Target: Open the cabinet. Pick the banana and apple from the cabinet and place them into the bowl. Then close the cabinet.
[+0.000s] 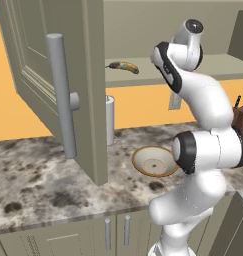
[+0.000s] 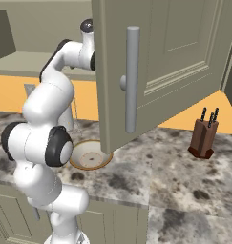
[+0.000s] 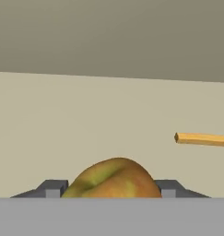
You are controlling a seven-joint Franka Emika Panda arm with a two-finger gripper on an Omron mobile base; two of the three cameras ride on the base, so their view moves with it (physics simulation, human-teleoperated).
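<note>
A speckled grey-brown stone counter point(image 1: 38, 185) is running below an orange wall, with low cabinets underneath. The cabinet point(image 1: 58, 75) is standing with both doors swung open, two silver bar handles showing. One banana point(image 1: 124, 66) is lying on its shelf at about 12 o'clock from the one bowl point(image 1: 154, 161) on the counter. One knife block point(image 2: 203, 138) is standing at 3 o'clock. The gripper point(image 3: 108, 188) is pinching the one apple point(image 3: 114, 179) between its fingertips inside the cabinet.
</note>
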